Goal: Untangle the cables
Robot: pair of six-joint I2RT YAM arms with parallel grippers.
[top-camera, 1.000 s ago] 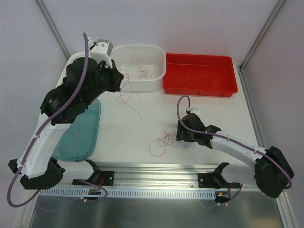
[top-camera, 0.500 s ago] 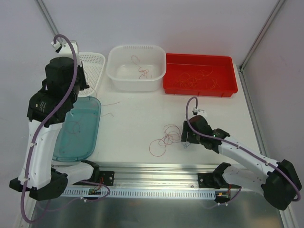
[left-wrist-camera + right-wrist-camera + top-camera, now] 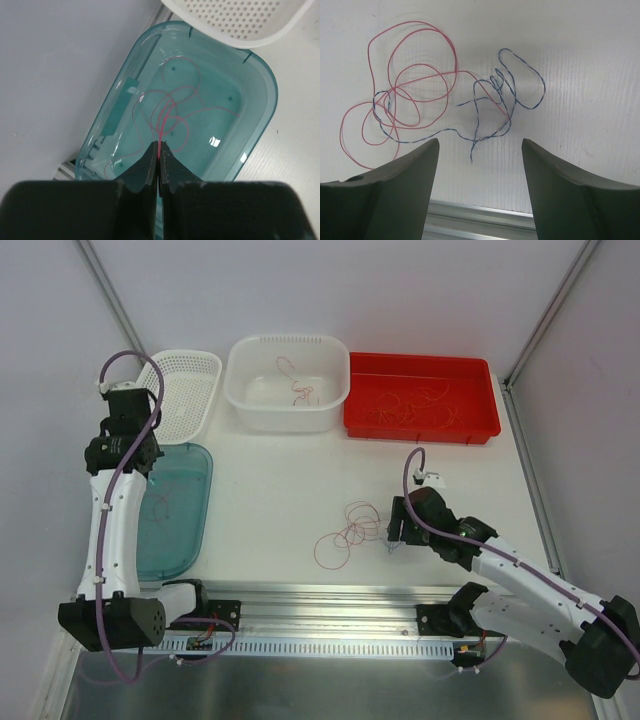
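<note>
Okay, so starting on the left, we've got the left gripper pinched fully closed on a single pink cable, which trails down in loose loops into the teal tray. Our guess is it's held there because that tray is where this freed strand gets dropped. From the wrist view we can't tell whether the loops already lie on the tray floor or hang just above it. From the top camera the strand is barely a scratch and the fingers are tucked under the wrist. Just behind sits the white basket, and with all those holes we can't say if any thread is in it. Next over, the white tub has a few dark and reddish strands in it, looks like another sorting spot. Out on the table is the tangle: a red cable in several loops with a blue cable threaded through it. The right gripper hovers right over that, jaws spread wide with nothing in them, probably lining up on the blue end. Which wire runs over which at the crossings is beyond us, and the fingers are cut off at the frame bottom. Far right, the red tray holds a bunch of cables, but red on red makes them impossible to count.
</note>
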